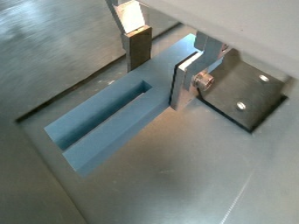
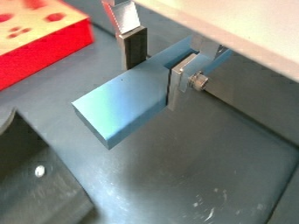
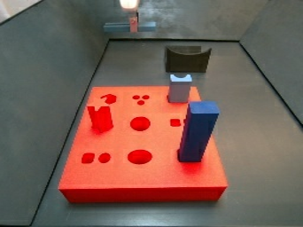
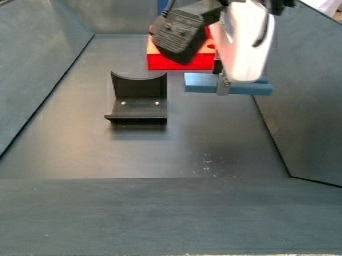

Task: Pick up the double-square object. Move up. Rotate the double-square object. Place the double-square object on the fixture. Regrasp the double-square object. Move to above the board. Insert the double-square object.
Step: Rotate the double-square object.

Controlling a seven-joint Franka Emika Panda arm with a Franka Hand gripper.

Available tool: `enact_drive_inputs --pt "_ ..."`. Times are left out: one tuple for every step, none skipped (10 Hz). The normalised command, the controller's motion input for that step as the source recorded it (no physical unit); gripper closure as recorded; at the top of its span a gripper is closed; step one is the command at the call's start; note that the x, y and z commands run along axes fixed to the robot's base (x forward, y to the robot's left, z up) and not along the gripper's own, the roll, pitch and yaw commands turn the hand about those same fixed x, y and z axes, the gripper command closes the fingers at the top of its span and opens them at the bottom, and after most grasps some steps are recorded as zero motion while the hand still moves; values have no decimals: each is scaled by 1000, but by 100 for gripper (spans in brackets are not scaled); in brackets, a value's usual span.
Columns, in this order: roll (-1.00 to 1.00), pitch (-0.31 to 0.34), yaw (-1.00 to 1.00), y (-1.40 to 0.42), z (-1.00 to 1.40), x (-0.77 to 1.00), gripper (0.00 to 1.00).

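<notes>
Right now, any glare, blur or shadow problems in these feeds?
In a wrist view, glare washes the floor by the fixture; in a side view the end effector holding the double-square object is soft-edged; in a side view the board is saturated red.

Lighting is uneven. Around my gripper both wrist views are slightly blurred, and pale sheen streaks the dark floor beneath it. My fingers catch bright glare. Side views are softer; the red board looks saturated.
</notes>
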Motion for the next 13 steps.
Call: enact_drive_inputs --pt "-8 -5 -1000 19 -8 15 100" --pt "-8 -5 -1000 19 -8 15 100" --pt "-9 -5 -1000 19 -8 15 100" --pt "-9 -5 -1000 19 -8 15 100" --pt "-9 -6 -1000 19 -8 15 100" --pt "-10 -6 -1000 19 -8 15 100" --pt "-11 -6 -1000 19 -8 15 100" --pt "-11 -7 -1000 19 -8 15 100" --pt "-12 -7 -1000 19 -8 15 100" --pt "-13 -8 -1000 19 -8 15 100" --pt "-14 -8 -1000 19 -8 15 100" --pt "-15 -9 -1000 19 -8 15 100" --pt "-17 -10 -1000 19 -8 15 100"
